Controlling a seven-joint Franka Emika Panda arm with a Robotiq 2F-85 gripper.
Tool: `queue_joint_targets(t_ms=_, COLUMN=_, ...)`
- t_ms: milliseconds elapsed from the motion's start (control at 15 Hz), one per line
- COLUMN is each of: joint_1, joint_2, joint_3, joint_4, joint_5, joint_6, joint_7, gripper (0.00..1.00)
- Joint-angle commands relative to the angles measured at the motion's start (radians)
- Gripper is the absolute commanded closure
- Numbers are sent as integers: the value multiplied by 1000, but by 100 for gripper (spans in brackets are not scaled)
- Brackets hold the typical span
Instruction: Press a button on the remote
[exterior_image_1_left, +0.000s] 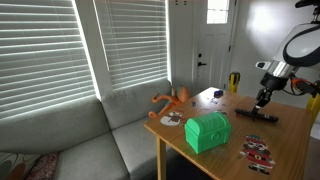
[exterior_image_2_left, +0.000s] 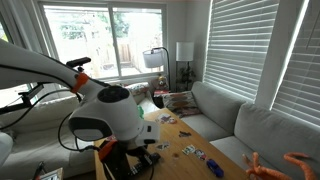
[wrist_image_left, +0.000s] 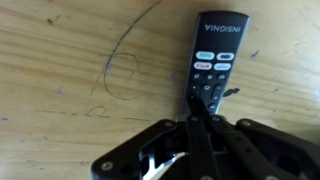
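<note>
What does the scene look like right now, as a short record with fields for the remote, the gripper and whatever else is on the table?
remote: slim black bar, lying flat on the wooden table
gripper: fingers closed together, tip over the remote's lower buttons; contact cannot be confirmed
other items: green chest, orange object, patterned flat items
surroundings: grey sofa beside the table

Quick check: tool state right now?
Tool: closed, holding nothing, tips together at the remote's lower buttons.
</note>
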Motion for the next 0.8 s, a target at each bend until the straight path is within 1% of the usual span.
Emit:
queue_joint_targets(t_ms=0, joint_1=10, joint_2=8, joint_3=-11, joint_4=-7, joint_5=42, joint_6=22, joint_7=-42, gripper=100)
queue_joint_targets(t_ms=733, joint_1=5, joint_2=12, joint_3=-11, joint_4=-8, joint_5=40, joint_6=21, joint_7=-33, gripper=100)
